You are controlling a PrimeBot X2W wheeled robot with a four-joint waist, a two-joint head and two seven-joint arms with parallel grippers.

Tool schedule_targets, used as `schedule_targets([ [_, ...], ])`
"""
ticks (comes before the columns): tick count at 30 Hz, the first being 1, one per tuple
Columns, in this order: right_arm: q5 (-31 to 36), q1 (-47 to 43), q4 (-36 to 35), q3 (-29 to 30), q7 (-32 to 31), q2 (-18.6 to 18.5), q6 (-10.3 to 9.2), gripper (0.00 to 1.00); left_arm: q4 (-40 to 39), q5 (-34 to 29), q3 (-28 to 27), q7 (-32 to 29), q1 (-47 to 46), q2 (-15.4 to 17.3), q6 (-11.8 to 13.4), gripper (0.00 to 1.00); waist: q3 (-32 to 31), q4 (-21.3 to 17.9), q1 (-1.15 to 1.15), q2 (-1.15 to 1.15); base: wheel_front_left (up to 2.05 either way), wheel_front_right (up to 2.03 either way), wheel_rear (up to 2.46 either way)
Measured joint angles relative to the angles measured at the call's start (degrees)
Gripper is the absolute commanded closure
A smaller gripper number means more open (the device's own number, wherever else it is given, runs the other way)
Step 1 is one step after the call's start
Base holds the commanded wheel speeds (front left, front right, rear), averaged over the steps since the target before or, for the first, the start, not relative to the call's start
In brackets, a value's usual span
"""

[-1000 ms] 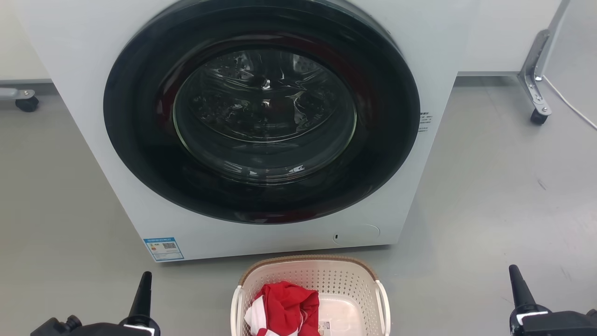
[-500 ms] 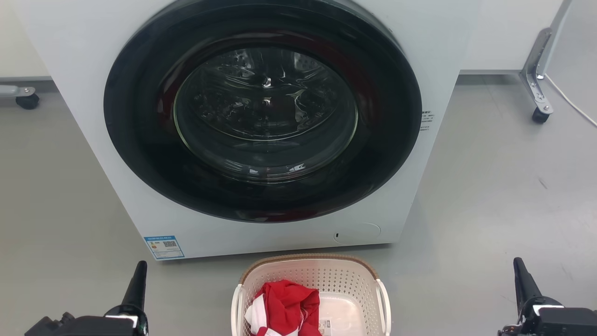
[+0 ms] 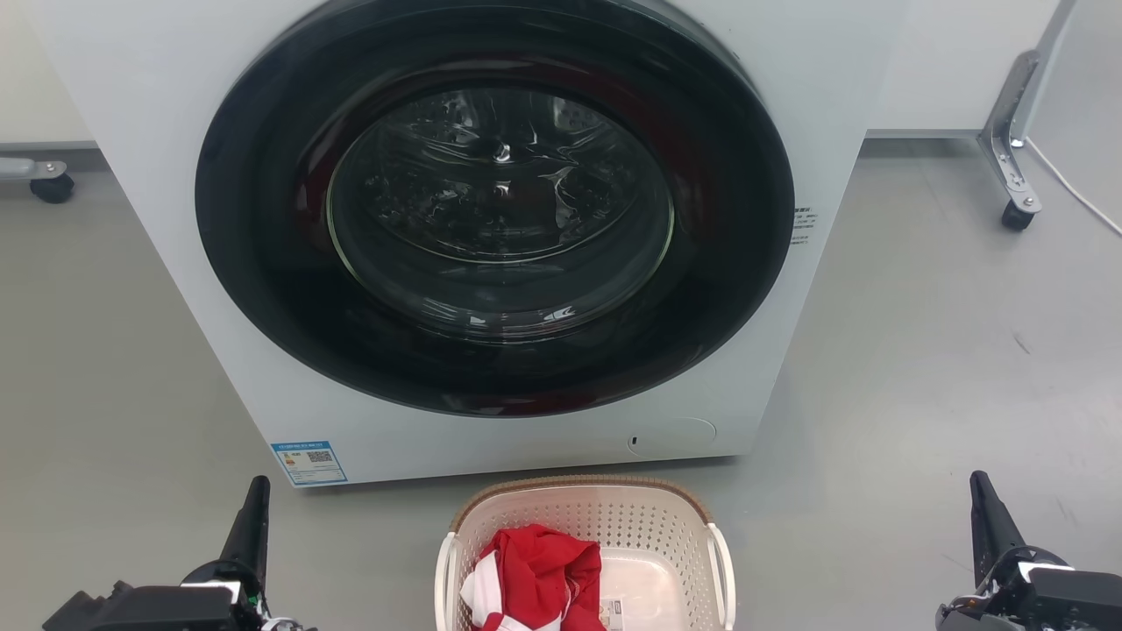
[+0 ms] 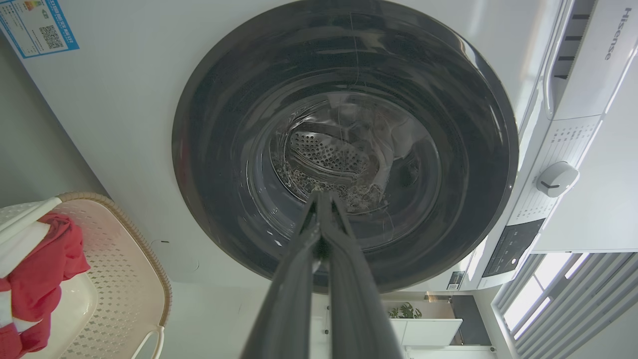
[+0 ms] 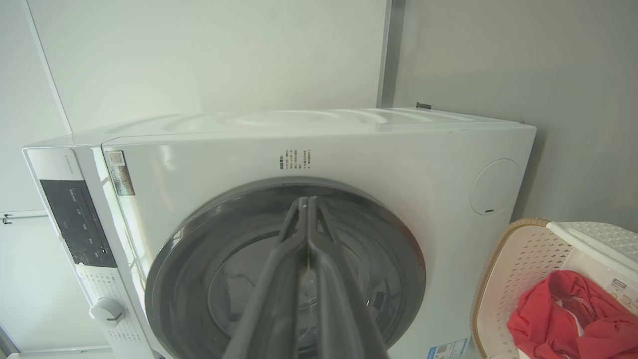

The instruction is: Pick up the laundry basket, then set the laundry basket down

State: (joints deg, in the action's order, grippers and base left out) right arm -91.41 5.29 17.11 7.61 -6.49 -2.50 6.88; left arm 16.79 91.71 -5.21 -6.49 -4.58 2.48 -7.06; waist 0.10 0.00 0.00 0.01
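Observation:
The laundry basket (image 3: 644, 524) stands on the grey floor just in front of the washer, cream-white and perforated with a brown woven-look rim and white loop handles. A red and white garment (image 3: 539, 574) lies inside it. The basket also shows at the lower left of the left wrist view (image 4: 127, 279) and the lower right of the right wrist view (image 5: 528, 269). My left gripper (image 3: 254, 495) is shut, well to the left of the basket, holding nothing. My right gripper (image 3: 980, 491) is shut, far to its right. In each wrist view the fingertips meet: left gripper (image 4: 321, 195), right gripper (image 5: 306, 200).
A white front-loading washer (image 3: 175, 263) with a dark round door (image 3: 495, 206) stands behind the basket. A castor of a metal frame (image 3: 1017, 215) stands at the back right and another castor (image 3: 53, 186) at the back left. A white cable (image 3: 1074, 197) crosses the floor at right.
Both grippers have drifted outward and slightly up the head view: the left toward the left edge, the right toward the right edge. The basket and washer have barely shifted.

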Motion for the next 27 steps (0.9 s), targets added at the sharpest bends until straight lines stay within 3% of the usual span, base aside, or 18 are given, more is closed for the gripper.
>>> schedule_targets([
  [27, -0.01, 0.00, 0.00, 0.00, 0.00, 0.01, 0.01, 1.00, 0.08, 0.00, 0.00, 0.00, 0.00, -0.01, 0.00, 1.00, 0.00, 0.00, 0.00, 0.00, 0.00, 0.00, 0.00],
])
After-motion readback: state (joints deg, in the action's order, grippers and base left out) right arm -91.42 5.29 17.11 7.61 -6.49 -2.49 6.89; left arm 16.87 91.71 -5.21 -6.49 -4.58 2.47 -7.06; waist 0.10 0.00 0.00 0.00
